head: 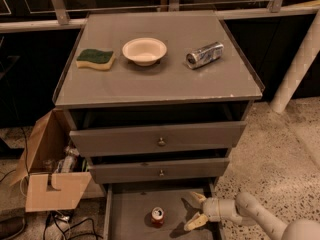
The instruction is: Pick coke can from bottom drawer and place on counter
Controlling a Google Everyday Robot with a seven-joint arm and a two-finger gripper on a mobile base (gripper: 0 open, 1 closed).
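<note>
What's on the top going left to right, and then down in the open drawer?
On the counter: sponge → bowl → silver can. At the bottom drawer: coke can → end effector, open, apart from the can on its right.

- Counter (150, 86): grey flat top, high above the gripper (196, 211), which sits low over the bottom drawer (130, 220) with fingers spread apart.
- Sponge (95, 59): green-topped, flat, up and far left of the gripper.
- Bowl (144, 50): cream, upright, up and left.
- Silver can (204, 54): on its side, directly above.
</note>
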